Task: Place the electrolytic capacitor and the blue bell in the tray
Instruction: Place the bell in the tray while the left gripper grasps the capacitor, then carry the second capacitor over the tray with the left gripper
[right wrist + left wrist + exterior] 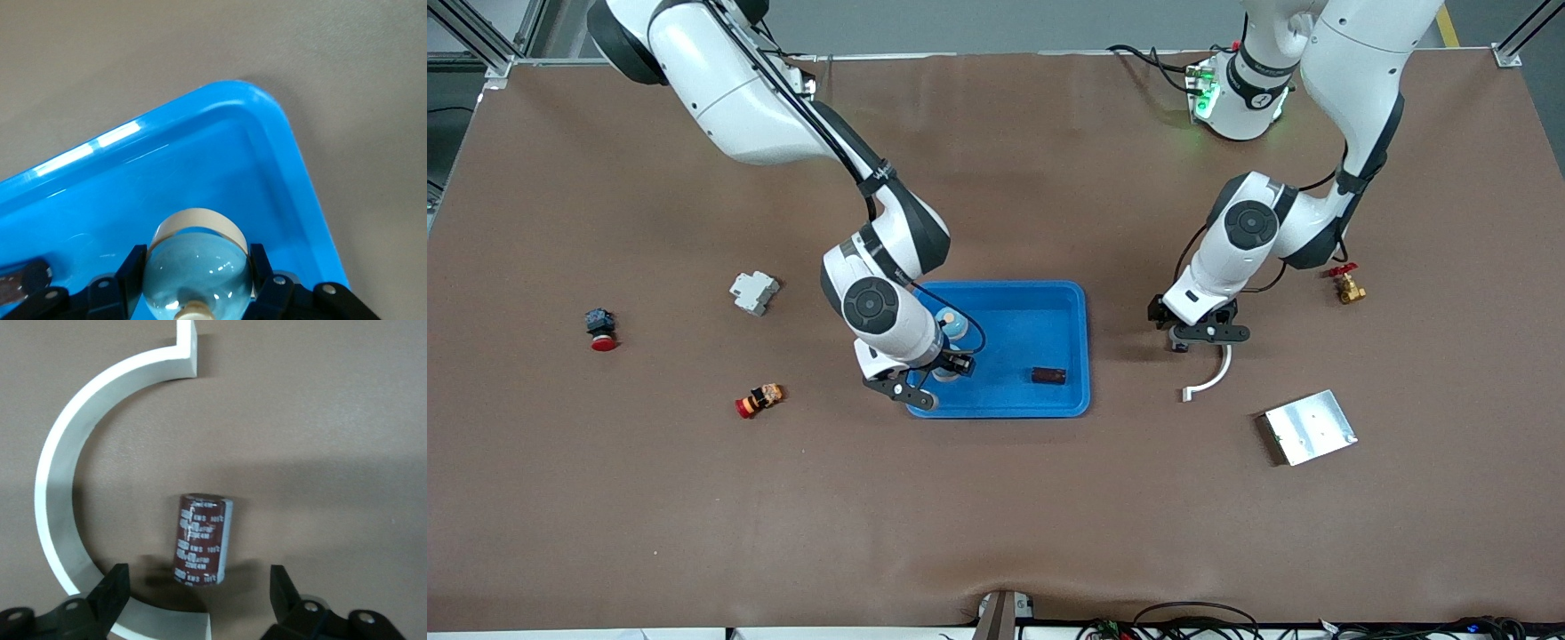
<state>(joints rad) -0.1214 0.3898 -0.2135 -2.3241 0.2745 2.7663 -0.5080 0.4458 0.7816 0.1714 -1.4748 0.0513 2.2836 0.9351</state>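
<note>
The blue tray (1072, 307) lies in the middle of the table. A dark brown electrolytic capacitor (1048, 375) lies in it toward the left arm's end. My right gripper (935, 378) is over the tray's other end, shut on the pale blue bell (197, 273); its black fingers (133, 267) press both sides of the dome above the tray floor (220, 160). My left gripper (1202, 338) is low over the bare table beside the tray, open. Another brown capacitor (202, 539) lies on its side between the spread fingers (113, 587), which do not touch it.
A white curved bracket (1209, 378) (60, 500) lies right beside that capacitor. A silver metal plate (1309, 427) and a brass valve (1347, 286) lie toward the left arm's end. A white breaker (754, 292), a red push button (601, 331) and a red-orange part (759, 400) lie toward the right arm's end.
</note>
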